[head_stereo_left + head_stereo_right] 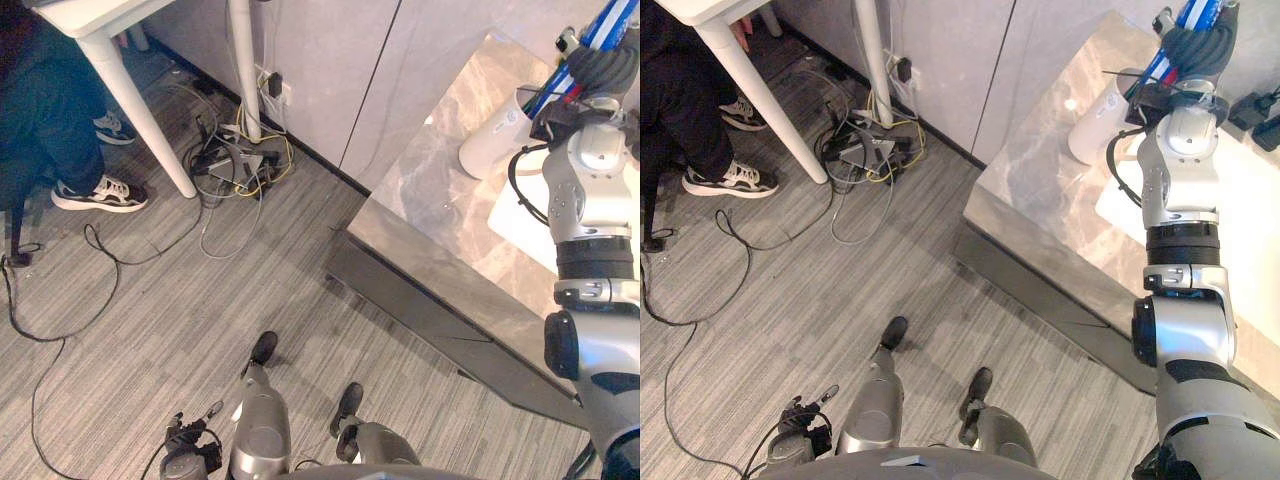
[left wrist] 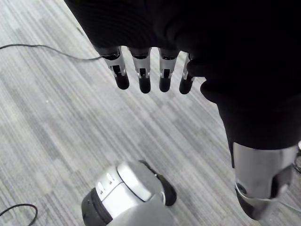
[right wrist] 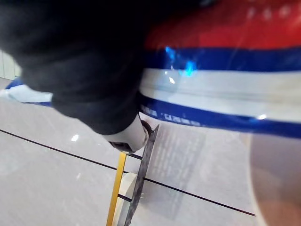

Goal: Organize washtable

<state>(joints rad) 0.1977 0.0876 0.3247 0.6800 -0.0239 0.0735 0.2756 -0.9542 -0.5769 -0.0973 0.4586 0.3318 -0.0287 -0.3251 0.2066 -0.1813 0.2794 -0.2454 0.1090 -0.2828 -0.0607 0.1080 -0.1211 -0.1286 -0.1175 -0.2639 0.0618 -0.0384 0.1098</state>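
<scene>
At the upper right of the eye views the right hand is raised over the marble washtable, its fingers curled round a blue, white and red tube that sticks up past the hand and slants down toward the mouth of the white cup just below. Whether the tube's lower end is already inside the cup I cannot tell. The main risk looks to be the cup: it appears light and stands free on smooth stone, so a tube coming in on the slant could catch the rim and tip it or push it along the counter. Letting go too high or off-centre is the other danger — the tube could glance off the rim and slide across the marble toward the edge and the carpet at the lower left. The wrist view is too close to judge the hold, so a slip cannot be ruled out. The left hand hangs low over the carpet, fingers straight and apart, holding nothing.
</scene>
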